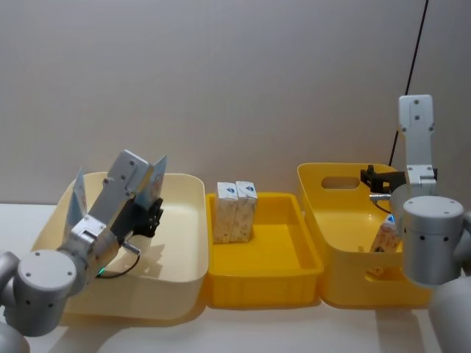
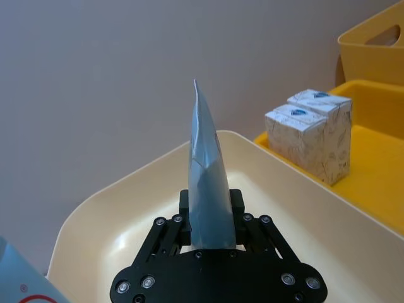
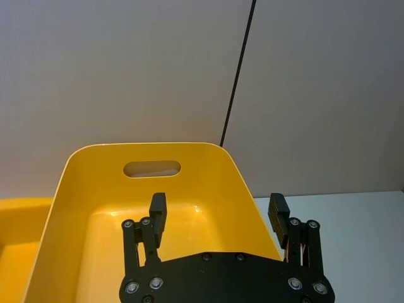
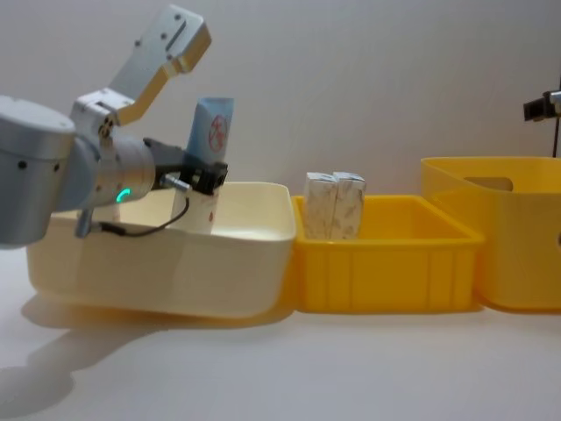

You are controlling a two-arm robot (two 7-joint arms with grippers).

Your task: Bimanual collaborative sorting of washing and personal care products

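Left gripper (image 4: 203, 180) pinching pale blue tube (image 4: 211, 130) near cap end; long axis upright, crimp up, directly over cream tub (image 4: 219, 254), frame left. Right gripper (image 3: 218, 211) spread above yellow tub (image 3: 82, 189), frame right.

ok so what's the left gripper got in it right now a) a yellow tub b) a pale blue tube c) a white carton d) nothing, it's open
B: the left gripper is shut on a pale blue tube, over the cream tub.
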